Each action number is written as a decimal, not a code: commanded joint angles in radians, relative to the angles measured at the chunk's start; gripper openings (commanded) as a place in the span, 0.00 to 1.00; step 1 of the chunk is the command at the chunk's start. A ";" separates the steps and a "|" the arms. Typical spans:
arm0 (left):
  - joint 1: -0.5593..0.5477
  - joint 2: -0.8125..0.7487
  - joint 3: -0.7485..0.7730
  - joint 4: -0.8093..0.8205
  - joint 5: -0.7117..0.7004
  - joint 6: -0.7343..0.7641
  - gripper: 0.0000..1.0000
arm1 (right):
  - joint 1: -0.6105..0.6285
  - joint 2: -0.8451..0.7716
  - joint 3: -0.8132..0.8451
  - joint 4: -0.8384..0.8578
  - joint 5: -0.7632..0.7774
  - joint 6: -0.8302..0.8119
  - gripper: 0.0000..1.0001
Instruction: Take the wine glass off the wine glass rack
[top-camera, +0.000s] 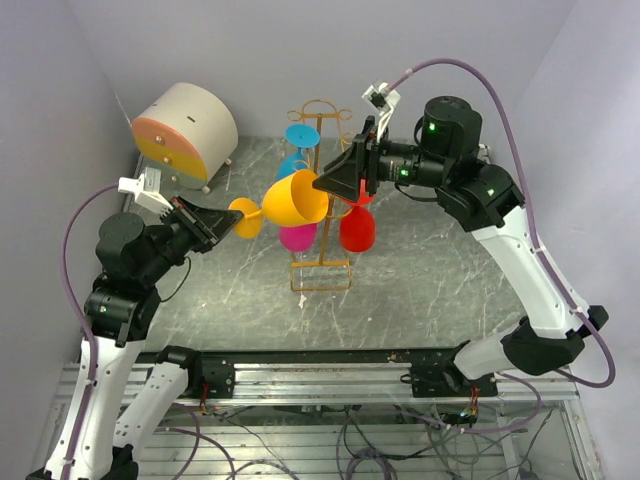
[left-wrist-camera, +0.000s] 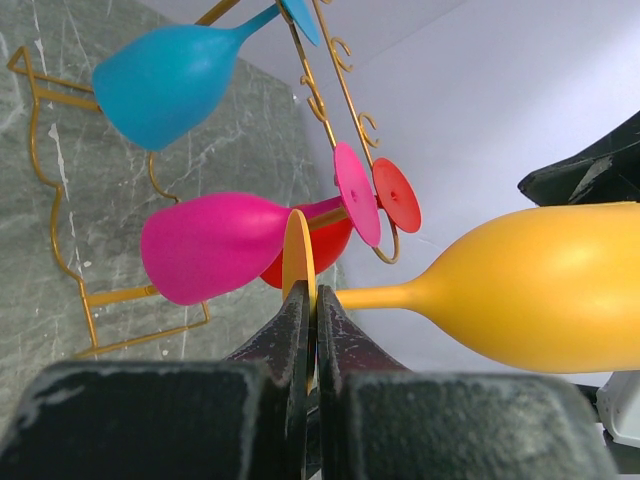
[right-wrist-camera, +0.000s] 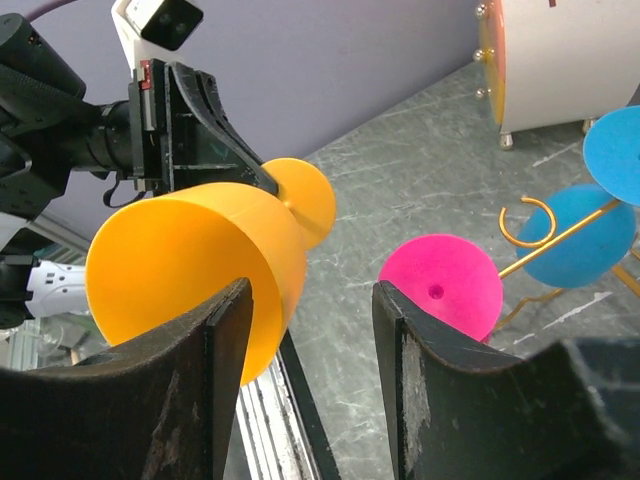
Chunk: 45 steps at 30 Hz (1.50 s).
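Wine glass (top-camera: 295, 200) is clear of the wine glass rack (top-camera: 322, 263), job's not done yet
It's held sideways in mid-air at 9 o'clock of the rack, its foot pinched by the closed left tool (top-camera: 215, 225). The right tool (top-camera: 340, 178) is spread open by the bowl. Handing it over to the right tool and hanging it on the rack seem left.

White arms (top-camera: 527, 262), black joints (top-camera: 124, 238) and hands (top-camera: 226, 222), purple cables (top-camera: 505, 100), seemingly green lights (top-camera: 432, 127).
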<state>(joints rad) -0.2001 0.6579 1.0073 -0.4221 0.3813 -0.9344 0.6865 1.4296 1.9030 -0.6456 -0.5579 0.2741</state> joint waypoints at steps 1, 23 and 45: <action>0.002 0.019 0.048 0.048 0.032 0.019 0.07 | 0.024 0.028 0.025 0.013 0.001 0.009 0.50; 0.002 0.019 0.082 -0.084 -0.165 0.146 0.56 | 0.064 -0.088 0.024 0.093 0.727 -0.031 0.00; 0.002 -0.044 -0.118 -0.135 -0.420 0.372 0.52 | -0.643 0.241 -0.034 -0.211 0.800 0.189 0.00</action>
<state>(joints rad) -0.1997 0.6281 0.9131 -0.5694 0.0021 -0.6033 0.0631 1.6726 1.9514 -0.7815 0.3195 0.3870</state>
